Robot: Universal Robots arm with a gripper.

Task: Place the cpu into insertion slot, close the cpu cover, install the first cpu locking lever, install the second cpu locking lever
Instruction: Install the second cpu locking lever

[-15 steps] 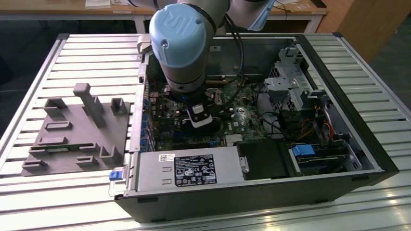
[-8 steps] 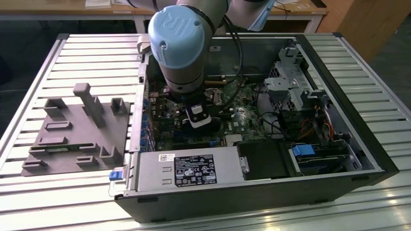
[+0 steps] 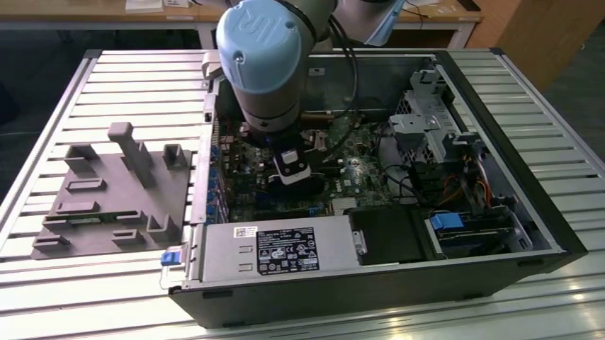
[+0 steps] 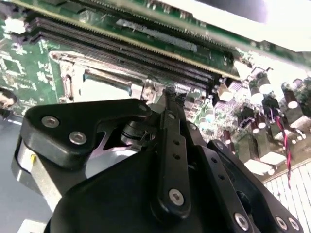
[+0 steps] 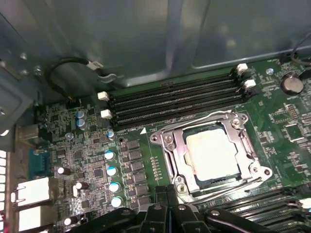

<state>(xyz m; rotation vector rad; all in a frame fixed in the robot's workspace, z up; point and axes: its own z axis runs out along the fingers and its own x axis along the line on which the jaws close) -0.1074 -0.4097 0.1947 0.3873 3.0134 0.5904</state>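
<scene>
The gripper (image 3: 286, 172) hung low inside the open case (image 3: 492, 212), just above the motherboard (image 3: 355, 180). In both wrist views its fingers (image 4: 171, 109) were pressed together, with nothing seen between them.

In the first wrist view the gripper (image 5: 167, 190) sat just beside one corner of the slot (image 5: 182, 162). The cpu (image 5: 212, 151) lay flat in the slot, its pale metal top showing through the square window of the cover (image 5: 174, 153), which was down over it. A lever (image 5: 232, 188) ran along the slot edge nearest the gripper, and another thin lever (image 5: 194, 122) lay along the far edge. Whether either was hooked under its catch was hard to judge from this angle.

Beyond the slot from the gripper lay four long memory slots (image 5: 177, 99), and past them the grey case wall. To one side of the gripper stood a row of blue-topped capacitors (image 5: 112, 171).

In the exterior view the case lay on a slatted surface (image 3: 57, 106), and well away from the gripper, toward the exterior view's left, sat a grey fixture tray (image 3: 109, 202).
</scene>
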